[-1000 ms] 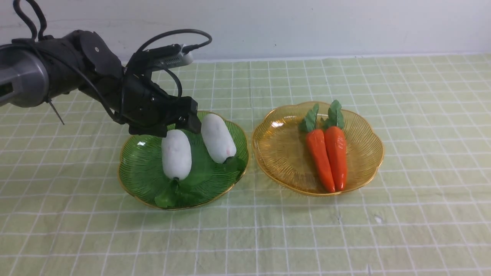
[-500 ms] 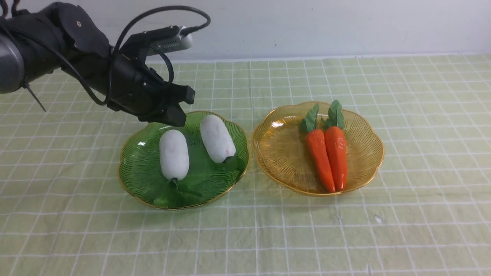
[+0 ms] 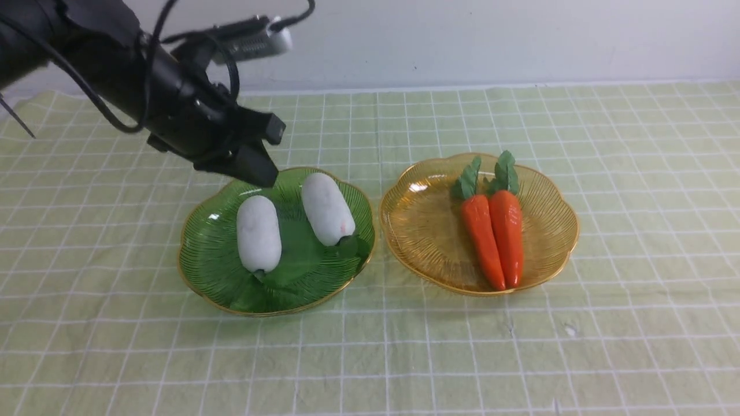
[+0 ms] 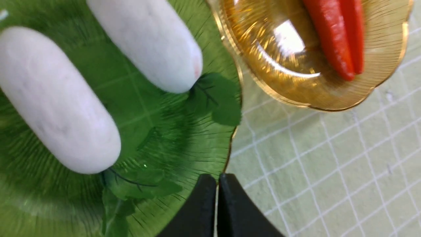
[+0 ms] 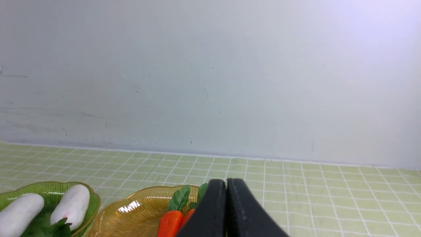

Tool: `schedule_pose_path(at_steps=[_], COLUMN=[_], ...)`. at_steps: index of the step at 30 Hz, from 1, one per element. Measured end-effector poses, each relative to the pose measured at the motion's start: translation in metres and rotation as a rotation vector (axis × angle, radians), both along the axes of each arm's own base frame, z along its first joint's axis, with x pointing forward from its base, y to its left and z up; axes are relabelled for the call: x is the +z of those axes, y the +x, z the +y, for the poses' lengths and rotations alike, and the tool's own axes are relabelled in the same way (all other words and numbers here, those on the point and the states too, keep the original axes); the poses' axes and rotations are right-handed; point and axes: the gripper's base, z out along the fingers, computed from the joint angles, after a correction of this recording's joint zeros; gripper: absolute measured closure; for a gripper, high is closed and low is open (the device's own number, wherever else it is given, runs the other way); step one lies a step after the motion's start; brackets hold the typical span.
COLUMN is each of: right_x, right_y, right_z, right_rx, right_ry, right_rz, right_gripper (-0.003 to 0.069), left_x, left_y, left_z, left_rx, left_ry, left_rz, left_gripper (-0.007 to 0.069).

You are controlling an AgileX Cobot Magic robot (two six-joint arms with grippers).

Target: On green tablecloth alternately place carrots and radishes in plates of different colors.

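Observation:
Two white radishes lie side by side in the green plate, leaves toward me. In the amber plate two orange carrots lie together with their leaves pointing away. Both plates sit on the green tablecloth. My left gripper hovers over the green plate's far rim, shut and empty. In the left wrist view its fingertips meet above the plate's edge. My right gripper is out of the front view; its wrist view shows it shut, raised, with nothing held.
A pale wall closes off the far side of the table. The cloth's far-left corner shows beneath my left arm. The two plates stand close together, rims nearly touching.
My left gripper stood open around the left radish's far end; it has lifted up and back to the left and its jaws have closed. The radish settled slightly left in the green plate.

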Motion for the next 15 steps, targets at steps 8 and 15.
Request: schedule_pose_path(at_steps=[8, 15], right_x=[0.0, -0.014], right_y=[0.0, 0.002], right_z=[0.0, 0.0], right_rx=[0.0, -0.002], right_ry=[0.0, 0.0], right_rz=[0.0, 0.02], right_gripper=[0.0673, 0.0673], left_x=[0.069, 0.071], left_y=[-0.025, -0.026], left_z=[0.003, 0.005], left_rx=[-0.061, -0.067], left_ry=[-0.004, 0.034], left_rz=[-0.179, -0.19], left_gripper=[0.0632, 0.0632])
